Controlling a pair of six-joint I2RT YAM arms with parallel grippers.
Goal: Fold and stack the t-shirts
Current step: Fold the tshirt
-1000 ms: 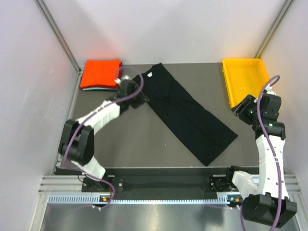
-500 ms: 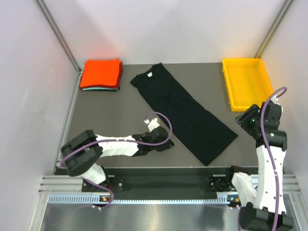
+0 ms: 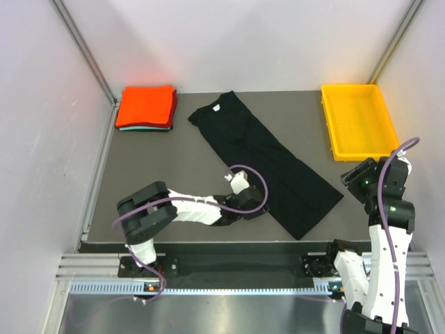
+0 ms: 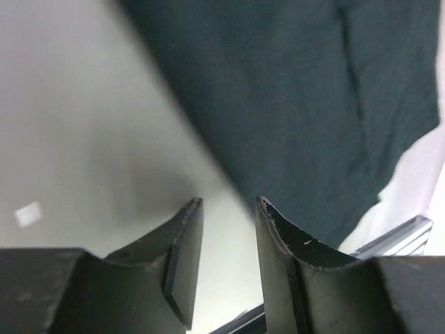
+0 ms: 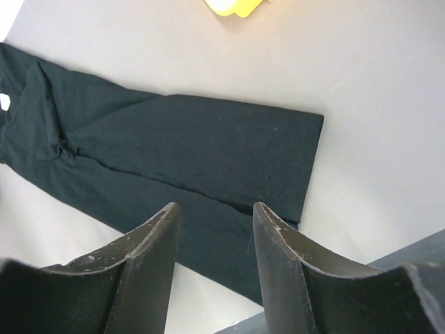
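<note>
The black shirt [image 3: 268,163] lies long and half folded, its edge just ahead of the left gripper [image 4: 229,203], whose fingers are apart and empty. The orange shirt [image 3: 144,106] sits folded far beyond it. The right gripper [image 5: 215,207] hangs above the black shirt's end, fingers apart, empty too. The folding step looks under way; the next move is probably to pinch that edge.

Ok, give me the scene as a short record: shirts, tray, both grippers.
black t-shirt: long narrow strip, diagonal across mid-table, collar far-left
folded stack: orange-red over teal, far left corner
yellow tray: far right corner
left gripper: open, low beside the strip's near edge, nothing held
right gripper: open, raised right of the hem end, nothing held
</note>
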